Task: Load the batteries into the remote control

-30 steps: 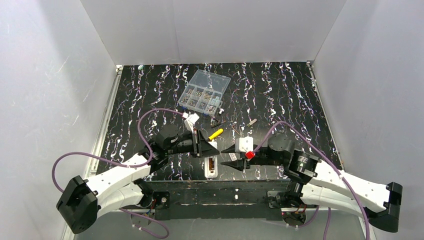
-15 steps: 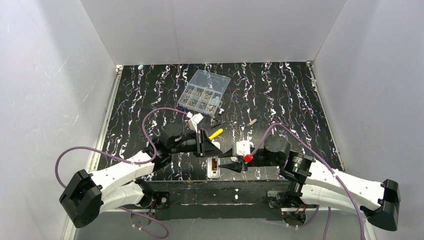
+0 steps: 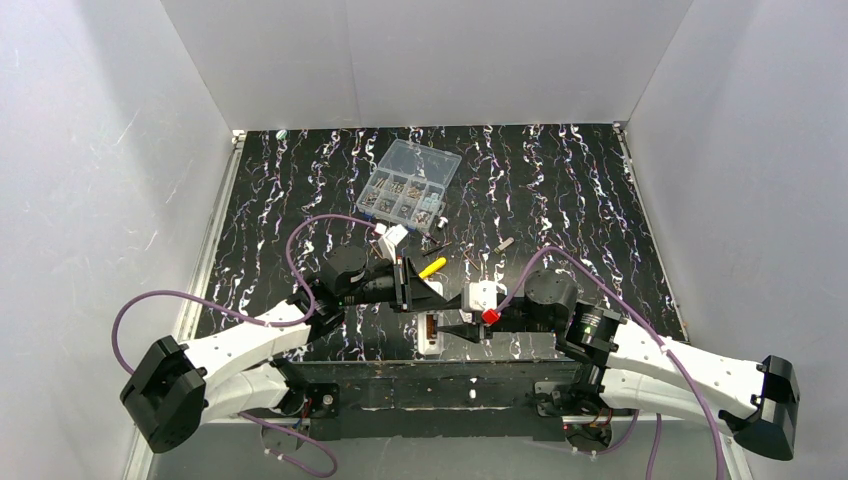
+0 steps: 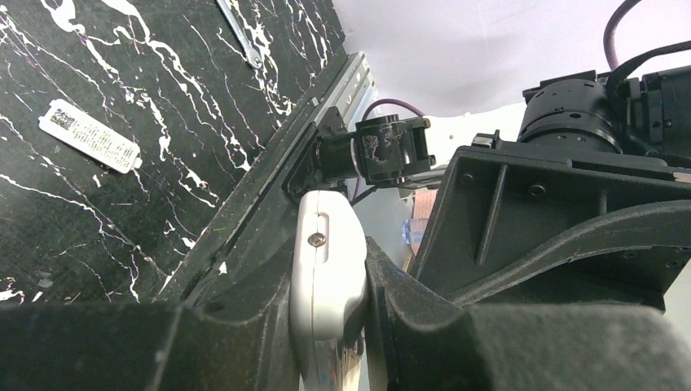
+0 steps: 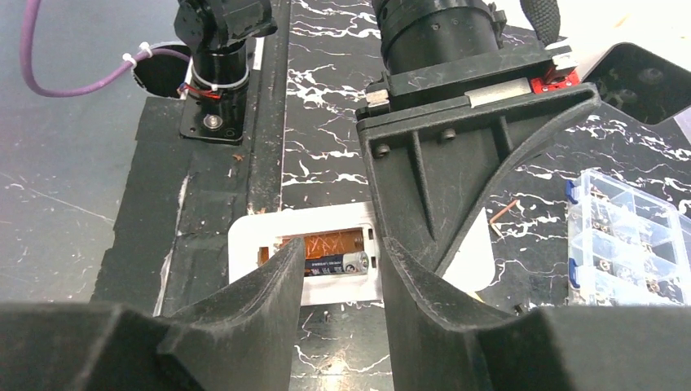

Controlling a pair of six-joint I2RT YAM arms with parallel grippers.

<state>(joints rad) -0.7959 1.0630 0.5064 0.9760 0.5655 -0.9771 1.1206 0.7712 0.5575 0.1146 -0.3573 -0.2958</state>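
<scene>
Jaws of the left gripper (image 4: 330, 326) are clamped on one end of the white remote (image 4: 326, 269); jaws of the right gripper (image 5: 341, 248) stand apart, nothing between them, poised over the remote's open bay (image 5: 322, 243); one battery (image 5: 342, 263) lies in that bay; the remote is held up above the near edge of the tabletop (image 3: 560, 190), between the two grippers; a yellow screwdriver (image 3: 432, 267) lies just beyond; a clear box (image 3: 408, 182) of small parts sits farther back.
</scene>
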